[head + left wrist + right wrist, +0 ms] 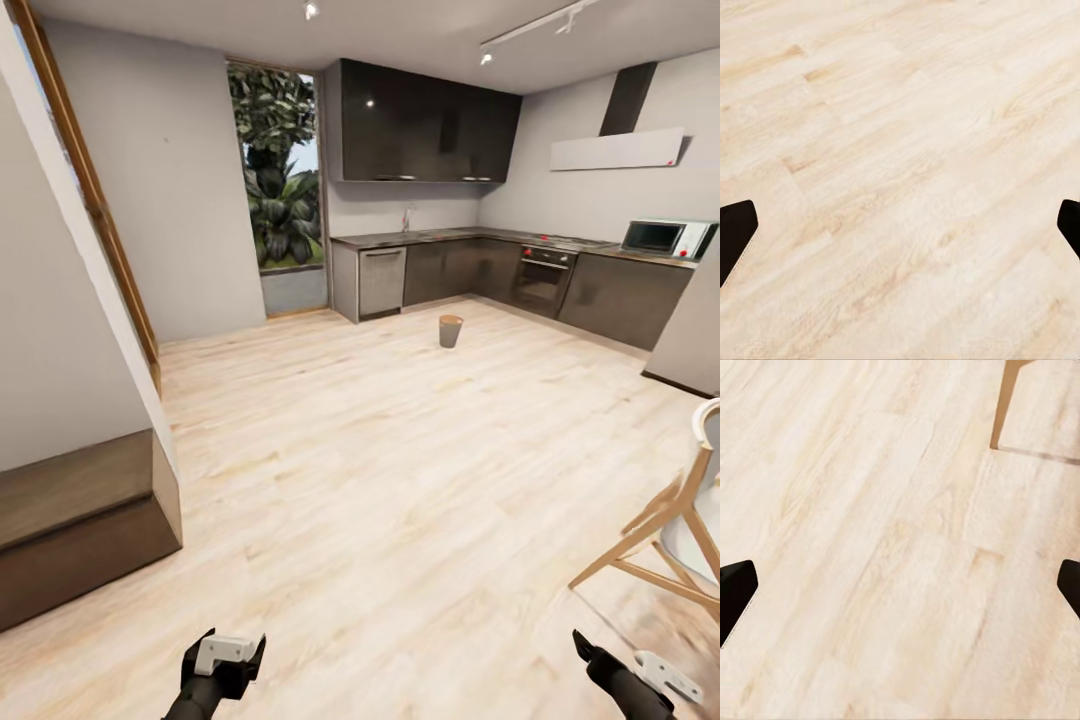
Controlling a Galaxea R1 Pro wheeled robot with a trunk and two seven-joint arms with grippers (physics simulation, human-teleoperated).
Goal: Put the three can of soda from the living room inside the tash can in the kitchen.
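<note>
Head view: one tash can (451,330) stands on the pale kitchen floor (380,470), well ahead, near the cabinets (470,270). Left end effector (225,665) and right end effector (630,672) hang low.

Wrist views: both spread wide, empty. Soda cans visible: zero. Advice: fetch cans first.

I see a pale wood floor (400,480), a microwave (668,238) on the right counter, a built-in oven (543,280), a dishwasher (381,282), a window (275,170) showing plants, and a wooden chair (672,545) near right.
</note>
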